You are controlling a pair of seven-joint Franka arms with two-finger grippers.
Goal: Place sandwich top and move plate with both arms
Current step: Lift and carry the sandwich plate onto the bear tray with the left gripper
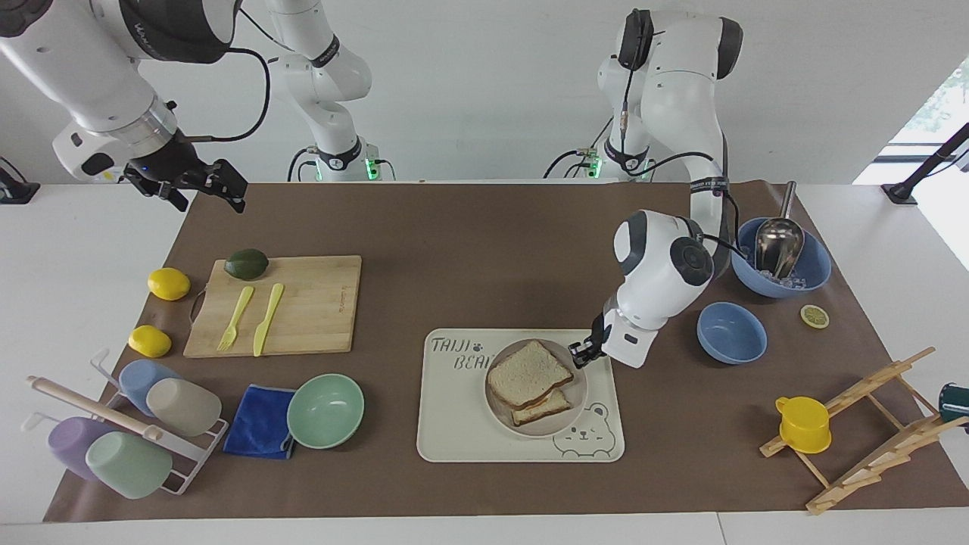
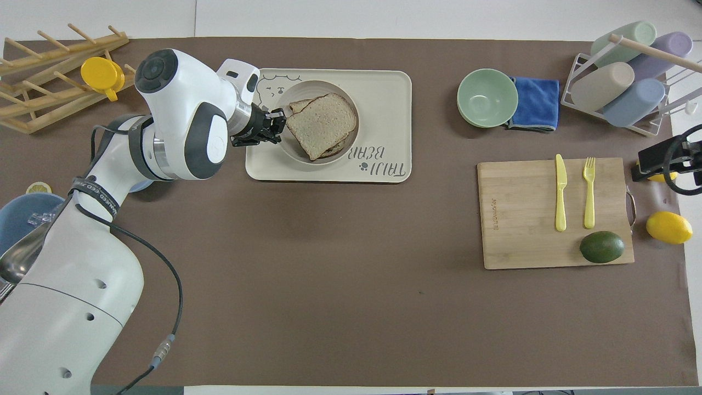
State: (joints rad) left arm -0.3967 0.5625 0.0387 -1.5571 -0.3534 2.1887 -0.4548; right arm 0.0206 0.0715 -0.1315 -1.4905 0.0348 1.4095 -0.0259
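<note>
The sandwich top (image 1: 528,372) (image 2: 321,123), a pale speckled bread slice, lies slantwise on another slice (image 1: 546,405) in the small round plate (image 1: 575,393) (image 2: 315,86). The plate sits on the cream bear tray (image 1: 469,431) (image 2: 384,99). My left gripper (image 1: 581,353) (image 2: 277,123) is shut on the plate's rim at the edge toward the left arm's end of the table. My right gripper (image 1: 203,189) (image 2: 658,164) hangs open and holds nothing, waiting over the table's corner by the right arm's base.
Two blue bowls (image 1: 730,331) (image 1: 781,261), one with a metal scoop, stand beside the left arm. A cutting board (image 1: 303,303) with avocado, fork and knife, a green bowl (image 1: 325,410), a blue cloth and a cup rack (image 1: 121,431) lie toward the right arm's end.
</note>
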